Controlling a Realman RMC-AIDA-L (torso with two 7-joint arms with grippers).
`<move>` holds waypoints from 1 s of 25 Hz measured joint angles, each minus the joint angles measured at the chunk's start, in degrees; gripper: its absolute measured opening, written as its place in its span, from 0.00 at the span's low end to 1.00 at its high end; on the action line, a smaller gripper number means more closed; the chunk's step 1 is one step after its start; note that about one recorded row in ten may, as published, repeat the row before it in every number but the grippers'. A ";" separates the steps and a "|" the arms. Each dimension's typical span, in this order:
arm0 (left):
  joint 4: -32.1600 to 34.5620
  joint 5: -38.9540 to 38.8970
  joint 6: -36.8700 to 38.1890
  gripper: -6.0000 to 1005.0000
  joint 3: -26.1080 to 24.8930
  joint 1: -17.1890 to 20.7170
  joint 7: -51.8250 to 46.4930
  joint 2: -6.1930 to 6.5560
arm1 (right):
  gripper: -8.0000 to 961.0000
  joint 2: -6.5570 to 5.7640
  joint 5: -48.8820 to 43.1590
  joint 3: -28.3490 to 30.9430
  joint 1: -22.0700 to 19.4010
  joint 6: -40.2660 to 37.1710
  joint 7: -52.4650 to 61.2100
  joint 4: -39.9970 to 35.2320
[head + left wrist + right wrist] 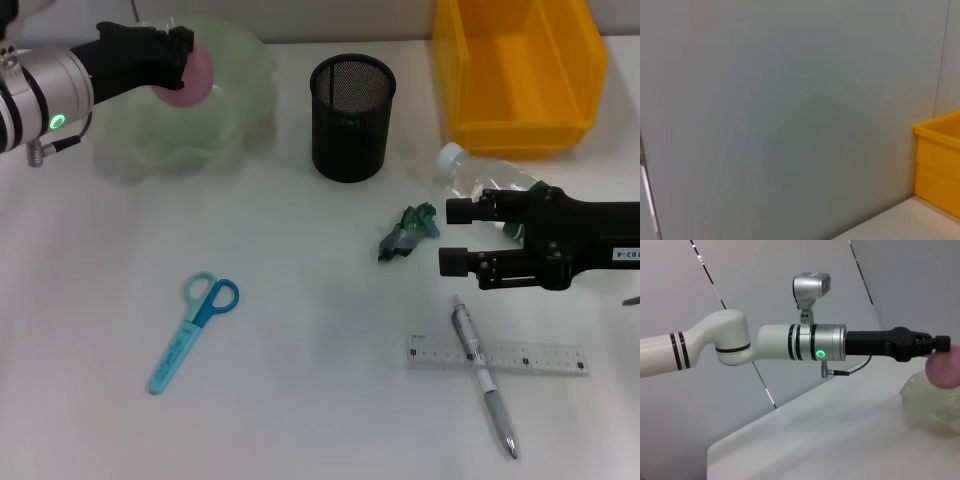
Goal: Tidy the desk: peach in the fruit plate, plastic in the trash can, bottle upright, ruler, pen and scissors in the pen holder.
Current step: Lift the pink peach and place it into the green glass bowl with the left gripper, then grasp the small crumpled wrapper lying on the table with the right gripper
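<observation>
My left gripper (183, 58) is shut on the pink peach (190, 80) and holds it over the pale green fruit plate (235, 110) at the back left. The right wrist view shows that same left gripper (941, 343) with the peach (945, 371) above the plate (932, 405). My right gripper (455, 237) is open, well above the table at the right, just in front of the clear bottle (478, 176), which lies on its side. The crumpled green plastic (408, 232) lies left of its fingers. Ruler (535, 357) and pen (487, 378) are crossed at the front right. The blue scissors (195, 330) lie front left.
The black mesh pen holder (352, 118) stands at the back centre. A yellow bin (520, 75) stands at the back right and also shows in the left wrist view (940, 165) beside a grey wall.
</observation>
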 joint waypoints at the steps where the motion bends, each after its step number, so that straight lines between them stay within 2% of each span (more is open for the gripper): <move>1: -0.26 0.05 -0.35 0.15 0.46 -0.16 0.99 -0.03 | 0.83 0.00 -0.01 0.00 0.04 0.02 0.00 0.00; 12: -2.10 -0.31 -2.16 0.18 0.70 -1.04 3.23 -0.24 | 0.83 0.00 -0.10 0.00 0.25 0.18 -0.05 0.14; 14: -2.10 -0.34 -2.17 0.33 0.70 -1.04 3.09 -0.24 | 0.83 0.00 -0.12 0.00 0.21 0.23 -0.05 0.14; 18: -1.80 -1.42 -1.19 0.35 0.78 -0.69 2.94 -0.32 | 0.83 0.00 -0.12 0.00 0.16 0.25 -0.05 0.14; 23: -1.03 -6.07 4.88 0.37 0.57 0.61 4.08 -0.03 | 0.83 0.06 -0.12 0.26 -0.21 0.04 -0.05 0.14; 25: -0.24 -9.96 10.41 0.37 0.06 1.75 5.91 0.05 | 0.83 0.09 -0.12 0.39 -0.38 -0.14 -0.05 0.14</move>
